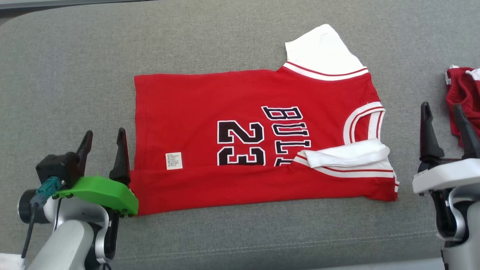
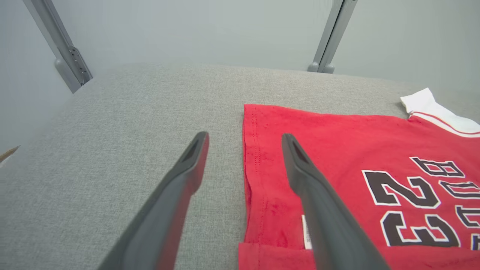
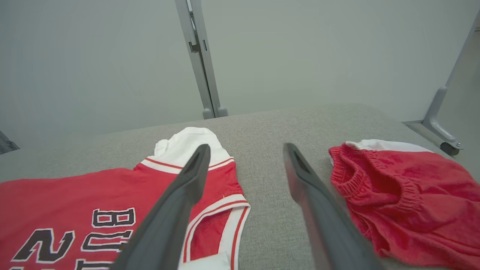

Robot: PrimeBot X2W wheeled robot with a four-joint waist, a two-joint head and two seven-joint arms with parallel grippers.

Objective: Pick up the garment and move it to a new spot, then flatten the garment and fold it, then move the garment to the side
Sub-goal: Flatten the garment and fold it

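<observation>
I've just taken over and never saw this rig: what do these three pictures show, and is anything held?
It is a two-armed robot. One picture looks down from its head: left gripper at lower left, right gripper at lower right, each a pair of long dark fingers. The other two look along those fingers from a camera on each wrist. On the grey cushion lies a red jersey, spread flat with its near edge folded over; a second red garment lies crumpled on the robot's right. Both grippers are open and hold nothing.
</observation>
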